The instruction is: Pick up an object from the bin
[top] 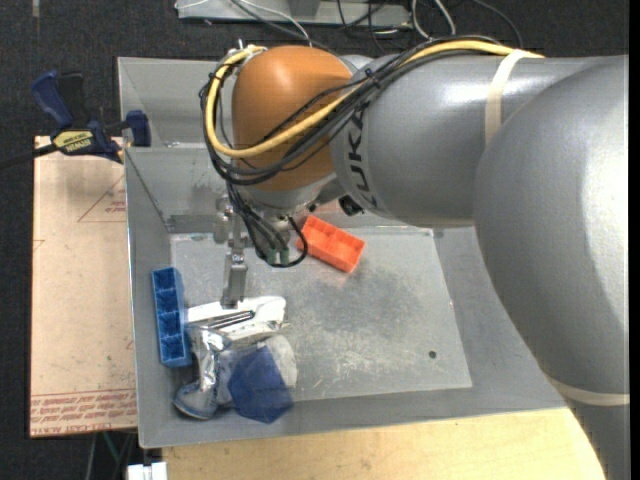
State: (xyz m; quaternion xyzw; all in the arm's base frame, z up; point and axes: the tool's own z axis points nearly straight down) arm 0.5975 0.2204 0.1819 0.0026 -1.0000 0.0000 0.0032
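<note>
Reaching in: arm (480,138) stretches across from the right, orange wrist cover (285,108) on top, gripper (234,290) pointing down into the bin (400,368).
Tip: right at the white flat piece (245,318); touching or not, can't tell.
Beside tool: blue tray (170,316) just to its picture-left; orange block (332,243) to its picture-right, apart.
Below tool: crumpled foil (212,360) and dark blue cloth (258,383), heaped against the white flat piece.
Grip state: cannot tell.
Hidden: back of the bin, behind wrist and cables.
</note>
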